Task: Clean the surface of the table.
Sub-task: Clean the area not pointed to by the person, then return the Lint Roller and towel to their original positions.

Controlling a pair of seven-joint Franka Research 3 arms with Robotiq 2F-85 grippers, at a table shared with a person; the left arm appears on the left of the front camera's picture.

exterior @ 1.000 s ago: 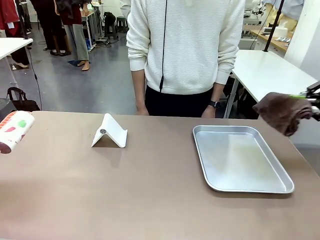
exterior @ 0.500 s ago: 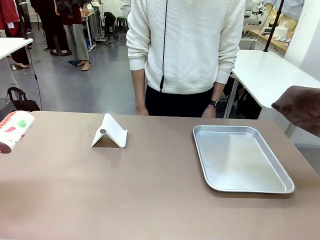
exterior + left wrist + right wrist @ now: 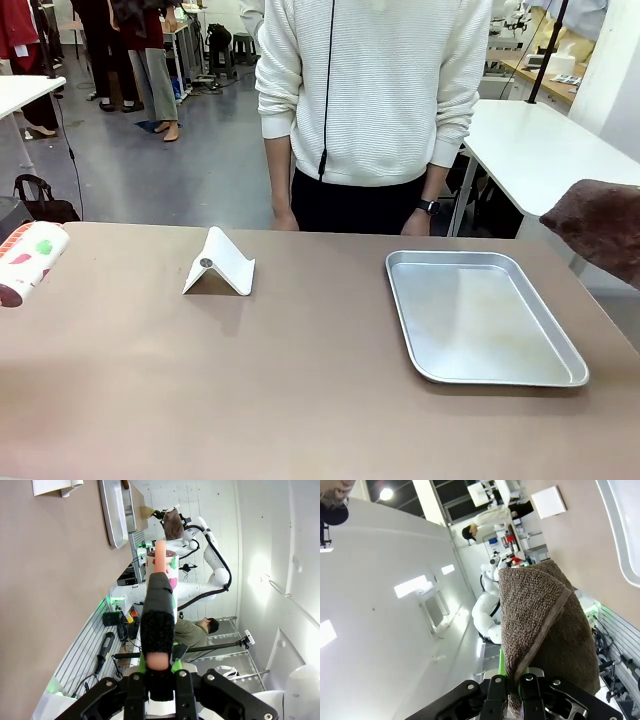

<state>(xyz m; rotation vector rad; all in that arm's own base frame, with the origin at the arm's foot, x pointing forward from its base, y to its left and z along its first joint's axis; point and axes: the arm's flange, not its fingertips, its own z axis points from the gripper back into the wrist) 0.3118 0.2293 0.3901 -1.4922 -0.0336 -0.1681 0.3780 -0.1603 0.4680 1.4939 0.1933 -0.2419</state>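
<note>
A wide tan-brown desk point(image 3: 200, 380) spans the front view from edge to edge, its matte top bare across the near half. On its right part lies an empty metal tray point(image 3: 480, 315); left of centre, toward the far edge, stands a small folded white stand point(image 3: 220, 265). A person in a cream sweater point(image 3: 370, 90) stands at the far side, arms hanging down. At the right edge of the picture, above and beyond the desk's right end, hangs a dark brown towel point(image 3: 600, 225), clear of the surface. The right wrist view shows the right hand point(image 3: 516, 692) pressed together, pinching that towel by one folded corner so the cloth drapes over its fingers. At the desk's left edge a white canister printed in red and green point(image 3: 25, 262) comes into view; the left wrist view shows the left hand point(image 3: 159, 677) clamped around the pink-orange handle of this canister, which points away from the camera. Judging by this, wiping has not begun: the cloth is only being carried. The next move likely calls for lowering the towel flat onto the desk beside the tray and then sweeping it across.
</note>
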